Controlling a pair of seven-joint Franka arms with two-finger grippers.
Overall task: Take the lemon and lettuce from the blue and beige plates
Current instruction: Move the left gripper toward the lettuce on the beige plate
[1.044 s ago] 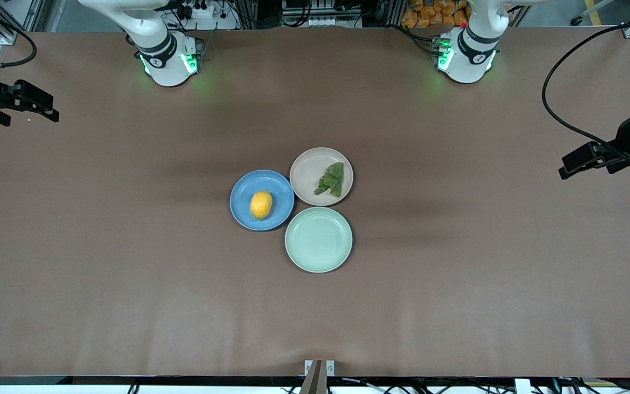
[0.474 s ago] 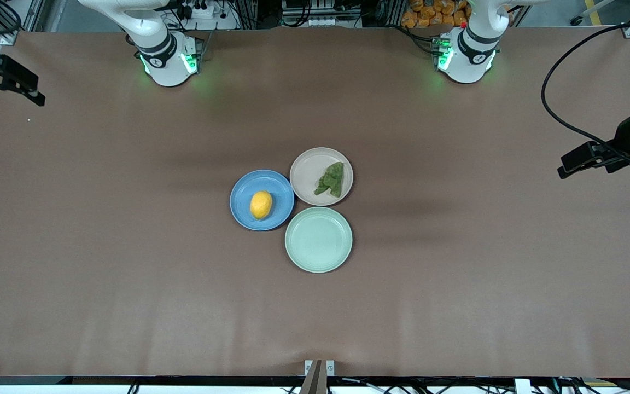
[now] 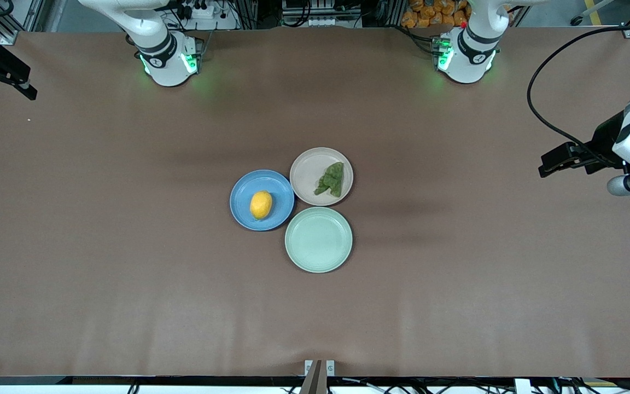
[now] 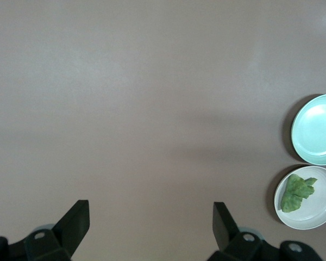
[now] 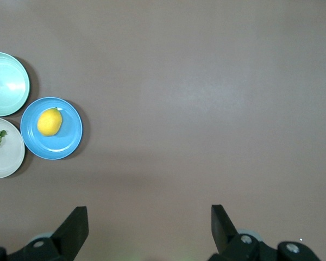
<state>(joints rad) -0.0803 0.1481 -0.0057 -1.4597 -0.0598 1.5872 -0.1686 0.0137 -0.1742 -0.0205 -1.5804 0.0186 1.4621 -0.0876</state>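
Observation:
The lemon (image 3: 261,205) lies on the blue plate (image 3: 245,189) mid-table. The lettuce (image 3: 331,179) lies on the beige plate (image 3: 307,172) that touches it. My left gripper (image 3: 547,164) is open and empty, high over bare table toward the left arm's end. My right gripper (image 3: 26,88) is open and empty over the table's edge at the right arm's end. The left wrist view shows my left gripper (image 4: 151,217), the lettuce (image 4: 298,193) and the beige plate (image 4: 321,211). The right wrist view shows my right gripper (image 5: 149,220), the lemon (image 5: 49,121) and the blue plate (image 5: 66,142).
An empty mint-green plate (image 3: 318,239) sits beside both plates, nearer to the front camera; it also shows in the left wrist view (image 4: 315,129) and the right wrist view (image 5: 5,83). A black cable (image 3: 536,104) hangs by the left arm. Brown table all around.
My right gripper has drawn away from the plates toward the table's edge at its own end. My left gripper has shifted a little toward the plates. The lemon and lettuce have not moved.

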